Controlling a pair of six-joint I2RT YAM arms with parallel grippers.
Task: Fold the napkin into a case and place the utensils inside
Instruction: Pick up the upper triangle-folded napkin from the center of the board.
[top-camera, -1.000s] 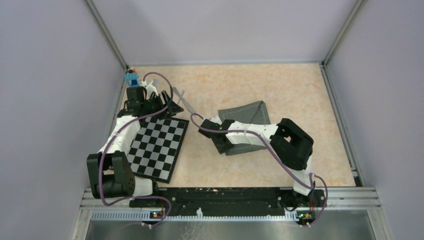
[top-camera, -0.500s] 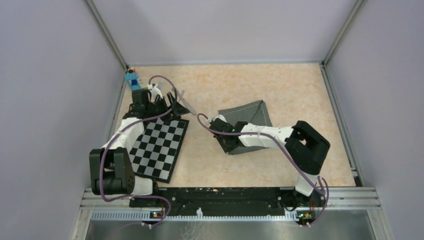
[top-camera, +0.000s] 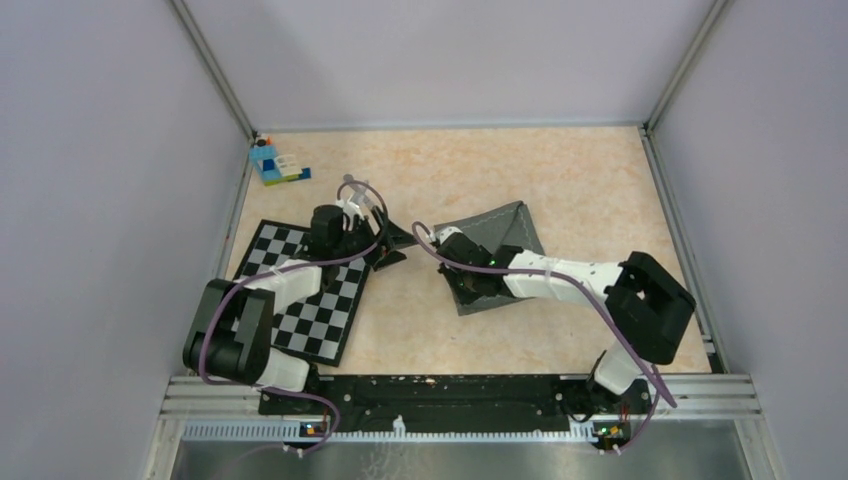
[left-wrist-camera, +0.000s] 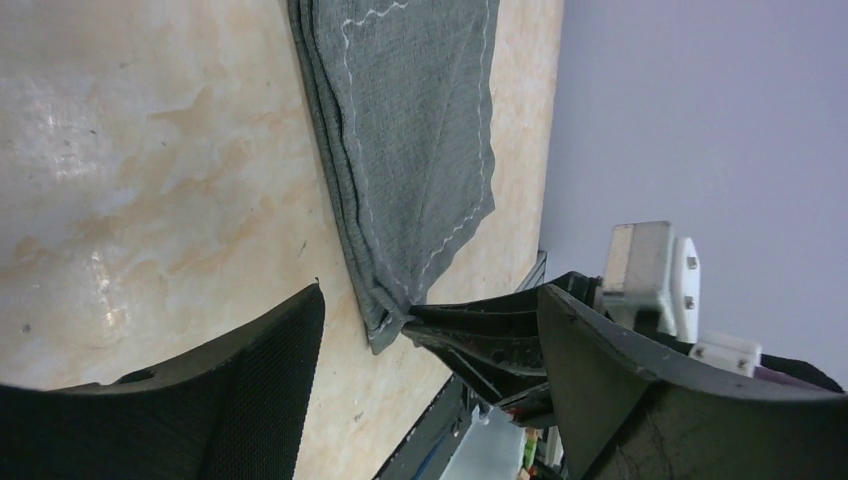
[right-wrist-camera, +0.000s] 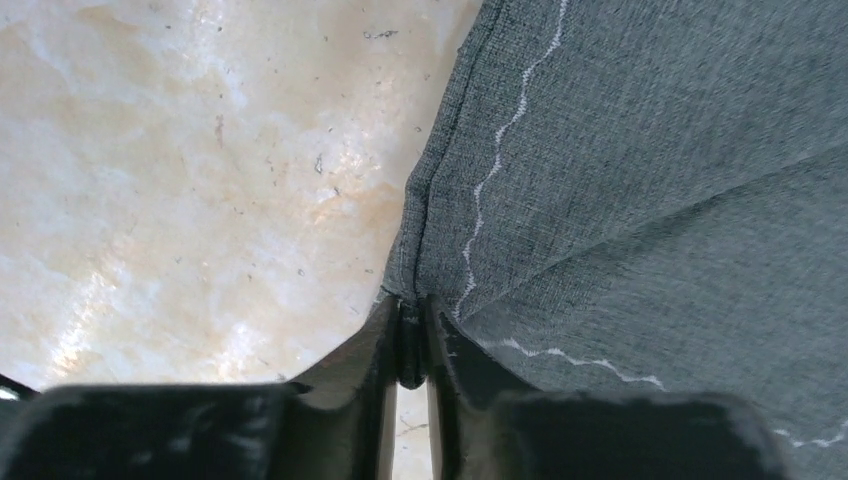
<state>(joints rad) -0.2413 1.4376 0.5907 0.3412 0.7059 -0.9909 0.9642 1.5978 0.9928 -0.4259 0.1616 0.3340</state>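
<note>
Top external view, blue toy-brick block (top-camera: 272, 165) in the far left corner, checkered mat (top-camera: 310, 300) at near left, left gripper (top-camera: 391, 246) gaped wide and empty beside the mat, folded dark grey napkin (top-camera: 505, 232) lay mid-table, right gripper (right-wrist-camera: 406, 338) clamped its left hem

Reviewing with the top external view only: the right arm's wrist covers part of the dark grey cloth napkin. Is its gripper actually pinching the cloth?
Observer: Yes. The right wrist view shows the right gripper shut on the stitched hem of the dark grey cloth napkin, at a corner.
Operator: Is the cloth a single layer there?
Observer: No. The left wrist view shows several layers stacked along the folded edge leading to that corner.
Operator: And the left gripper, holding anything?
Observer: The left gripper is open, holding nothing, and it faces that same corner.
</note>
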